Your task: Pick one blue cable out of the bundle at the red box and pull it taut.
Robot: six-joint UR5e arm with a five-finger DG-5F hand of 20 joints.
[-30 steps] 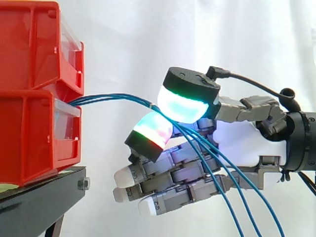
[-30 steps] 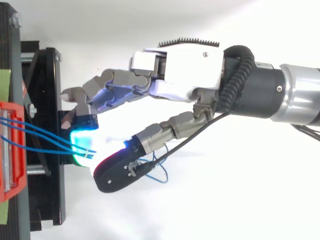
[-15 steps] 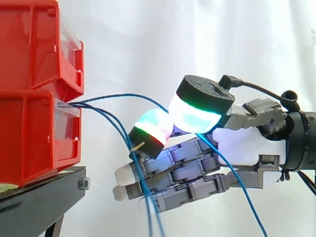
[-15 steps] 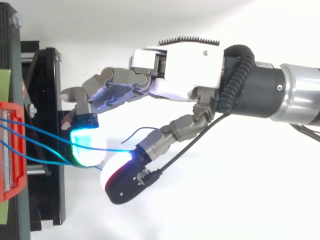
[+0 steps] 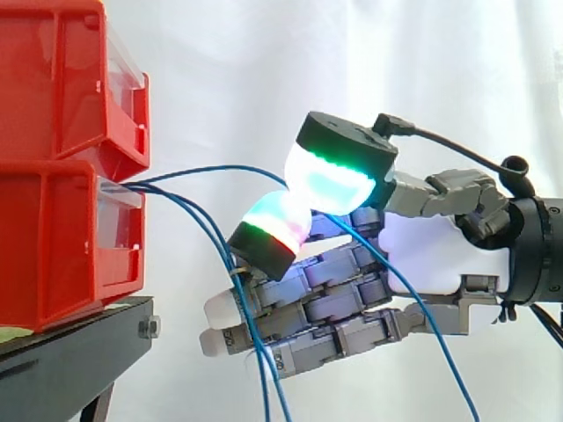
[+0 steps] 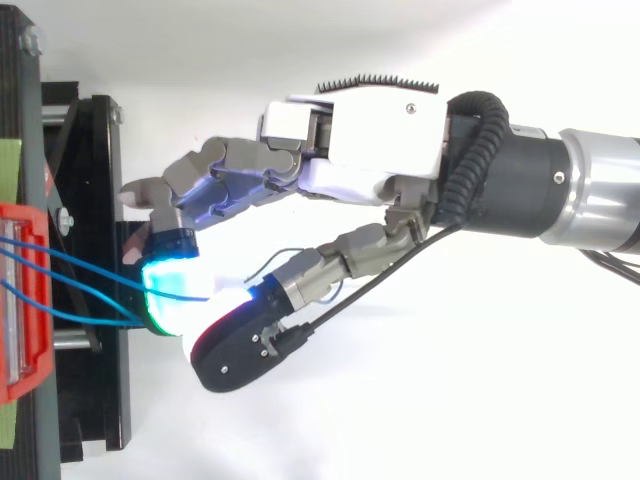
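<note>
Hand (image 5: pixel 422 255): pads (image 5: pixel 330 180) closing back together, pinching one cable (image 5: pixel 220 170); others (image 5: pixel 207 229) hanging free near box (image 5: pixel 62 237); tautening pending.

We list: bins (image 5: pixel 53 237) red, with clear fronts; stand (image 5: pixel 79 347) black; each cable (image 5: pixel 211 168) blue, with a pale tan band on the hanging ones; hand (image 5: pixel 431 255) grey and white, its pads (image 5: pixel 330 180) glowing cyan, green, red; curtain (image 5: pixel 264 70) white.

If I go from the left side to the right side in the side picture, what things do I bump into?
red bins → blue cables coming out of them → the hand, pinching one of them between its glowing pads → the arm's dark wrist
</note>
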